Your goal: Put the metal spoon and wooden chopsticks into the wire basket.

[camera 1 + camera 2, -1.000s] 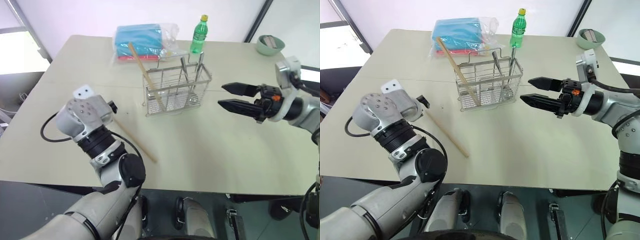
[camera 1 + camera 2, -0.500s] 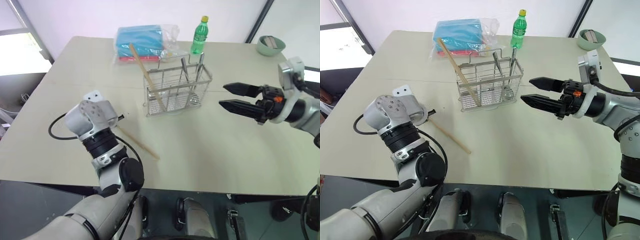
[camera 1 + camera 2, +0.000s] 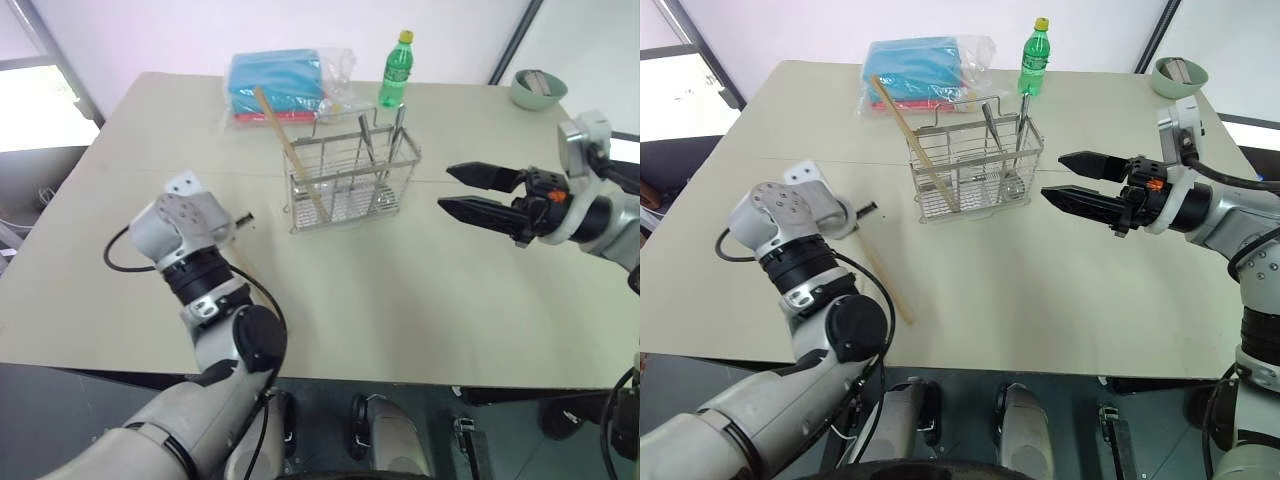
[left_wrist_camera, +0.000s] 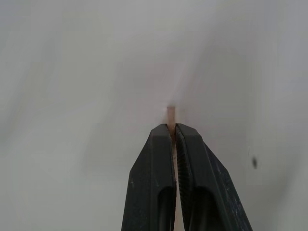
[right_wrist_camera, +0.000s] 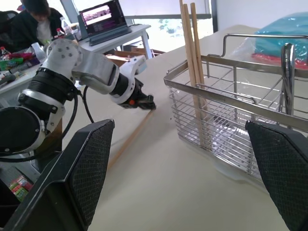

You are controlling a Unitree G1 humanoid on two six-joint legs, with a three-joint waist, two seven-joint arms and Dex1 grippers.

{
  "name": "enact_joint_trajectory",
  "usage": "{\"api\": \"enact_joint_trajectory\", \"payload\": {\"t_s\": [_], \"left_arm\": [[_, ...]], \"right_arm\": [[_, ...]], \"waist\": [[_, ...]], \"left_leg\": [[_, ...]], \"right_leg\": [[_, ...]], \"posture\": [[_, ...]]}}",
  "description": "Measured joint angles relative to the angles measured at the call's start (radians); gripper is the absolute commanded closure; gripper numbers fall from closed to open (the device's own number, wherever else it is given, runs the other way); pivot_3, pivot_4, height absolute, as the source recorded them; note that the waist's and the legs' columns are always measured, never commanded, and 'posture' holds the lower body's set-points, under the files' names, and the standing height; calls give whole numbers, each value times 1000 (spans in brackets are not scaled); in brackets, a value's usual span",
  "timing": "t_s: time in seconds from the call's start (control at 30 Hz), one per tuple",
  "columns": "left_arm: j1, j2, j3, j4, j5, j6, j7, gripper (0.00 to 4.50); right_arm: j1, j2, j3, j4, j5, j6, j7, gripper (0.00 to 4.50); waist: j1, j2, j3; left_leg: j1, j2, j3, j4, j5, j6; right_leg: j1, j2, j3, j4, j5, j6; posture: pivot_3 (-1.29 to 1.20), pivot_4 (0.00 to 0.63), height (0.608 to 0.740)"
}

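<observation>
My left gripper (image 3: 870,208) is shut on one end of a wooden chopstick (image 3: 890,272). The chopstick slants back toward the table's near edge, low over the surface. Its tip pokes out between the closed fingers (image 4: 159,159) in the left wrist view. The wire basket (image 3: 352,180) stands mid-table and holds two more chopsticks (image 5: 192,57) leaning in its left end. The metal spoon (image 3: 1023,130) stands upright near the basket's right end. To the right of the basket, my right gripper (image 3: 445,188) hovers open and empty, pointing at it.
A blue plastic-wrapped packet (image 3: 280,85) and a green bottle (image 3: 397,70) sit behind the basket. A pale green bowl (image 3: 538,90) stands at the far right corner. A person (image 5: 33,24) sits by a laptop (image 5: 103,17) beyond the table.
My left gripper has shut on the chopstick's end and carried it slightly away and leftward. The stick's free end has swung toward the arm. The right arm has stayed still.
</observation>
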State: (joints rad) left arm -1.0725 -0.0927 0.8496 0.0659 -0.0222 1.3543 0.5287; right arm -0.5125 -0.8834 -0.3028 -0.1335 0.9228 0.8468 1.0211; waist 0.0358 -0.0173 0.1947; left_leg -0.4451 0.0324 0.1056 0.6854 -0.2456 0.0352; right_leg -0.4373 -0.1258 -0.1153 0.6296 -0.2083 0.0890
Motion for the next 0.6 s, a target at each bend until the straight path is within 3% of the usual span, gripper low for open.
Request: {"api": "enact_joint_trajectory", "payload": {"t_s": [0.13,0.27,0.47,0.6], "left_arm": [[-2,160,11,149,-59,-312,-44,4419],[-36,281,35,250,-149,-496,-113,4419],[-199,343,-17,253,-414,-709,-461,4419],[-302,348,-61,204,-561,-749,-556,4419]], "right_arm": [[1,-8,-2,0,3,6,-1,0],[-3,-39,-3,7,3,21,2,0],[-14,-43,-16,21,7,47,-6,0],[-12,-42,-21,10,23,66,-20,0]], "waist": [[1,0,0],[9,-1,0],[5,-2,1],[1,-1,0]], "left_leg": [[-1,0,1,-1,0,0],[-3,-1,1,1,0,0],[-15,-1,-1,11,1,-2],[-15,-1,0,12,1,-1]], "right_leg": [[-2,0,0,1,0,0],[-2,-2,-1,0,0,0],[-6,-3,-4,0,1,2],[-6,-3,-3,0,2,3]], "posture": [[0,150,707],[0,150,707],[0,150,707],[0,150,707]]}}
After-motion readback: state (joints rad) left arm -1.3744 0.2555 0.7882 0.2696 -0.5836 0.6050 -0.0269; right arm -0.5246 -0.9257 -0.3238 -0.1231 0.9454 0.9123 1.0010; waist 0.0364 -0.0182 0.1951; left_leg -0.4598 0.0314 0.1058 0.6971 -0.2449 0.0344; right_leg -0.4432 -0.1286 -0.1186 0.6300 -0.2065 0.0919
